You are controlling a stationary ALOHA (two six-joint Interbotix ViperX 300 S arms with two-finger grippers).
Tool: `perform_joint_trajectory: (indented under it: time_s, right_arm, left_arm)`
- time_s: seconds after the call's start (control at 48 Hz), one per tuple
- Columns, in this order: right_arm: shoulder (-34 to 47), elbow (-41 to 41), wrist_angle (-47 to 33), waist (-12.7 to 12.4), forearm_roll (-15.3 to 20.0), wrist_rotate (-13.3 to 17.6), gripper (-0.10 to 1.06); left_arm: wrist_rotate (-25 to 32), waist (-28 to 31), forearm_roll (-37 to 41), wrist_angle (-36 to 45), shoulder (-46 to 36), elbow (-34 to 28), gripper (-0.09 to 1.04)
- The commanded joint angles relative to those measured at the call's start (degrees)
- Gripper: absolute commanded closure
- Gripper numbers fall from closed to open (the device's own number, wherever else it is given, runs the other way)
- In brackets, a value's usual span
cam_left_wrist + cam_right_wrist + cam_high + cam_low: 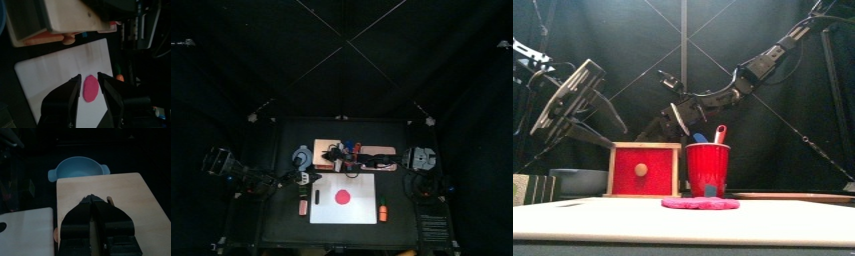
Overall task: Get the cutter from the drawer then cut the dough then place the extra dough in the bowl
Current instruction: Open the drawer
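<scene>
Basically step one: white cutting board (365, 210) mid-counter, wooden box (100, 185) at its far edge, red drawer front (644, 152) looking shut, so the cutter's presumably inside, unseen. Pink dough (342, 195) sits on the board. Right hand (95, 200) closed, empty, over the box; left hand (91, 77) open near the dough. Next: grab the knob (640, 170), pull.

Table (285, 230): board (361, 210), box (644, 168), bowl (79, 168), cup (708, 165)

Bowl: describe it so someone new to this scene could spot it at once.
On the black table, behind the white cutting board, stands a pale wooden box. The bowl sits at its left in the top view: round, blue-grey, two small handles, unlike the red cup at its right.
</scene>
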Motion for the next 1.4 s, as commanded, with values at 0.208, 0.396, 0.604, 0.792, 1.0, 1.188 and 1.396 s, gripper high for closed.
perform_joint_trajectory:
  time_s: [0.208,0.396,0.604,0.792,1.0,1.188,1.396]
  right_arm:
    - [-0.9,-0.4,2.1,-0.1,0.1,-0.2,0.92]
    - [-0.9,-0.4,2.2,0.1,0.1,-0.2,0.92]
    - [-0.9,-0.4,2.2,0.1,0.1,-0.3,0.92]
    - [-0.9,-0.5,2.2,0.1,0.1,-0.3,0.92]
    - [-0.9,-0.5,2.1,0.1,0.1,-0.3,0.92]
    - [-0.8,-0.4,2.2,0.1,0.1,-0.3,0.92]
    - [-0.8,-0.4,2.2,0.1,0.1,-0.3,0.92]
  left_arm:
    - [-3.3,3.9,3.3,-0.7,8.3,-6.7,0.17]
    - [-4.0,8.0,2.1,-1.0,12.3,-8.4,0.18]
    - [-4.2,10.8,1.4,-0.7,14.2,-9.3,0.18]
    - [-4.1,12.0,1.6,-0.8,14.4,-9.4,0.18]
    - [-3.9,12.7,1.8,-1.1,16.3,-10.5,0.19]
    - [-3.8,12.6,1.8,-1.1,17.5,-10.9,0.25]
    - [-3.9,12.3,1.7,-0.9,17.7,-10.5,0.4]
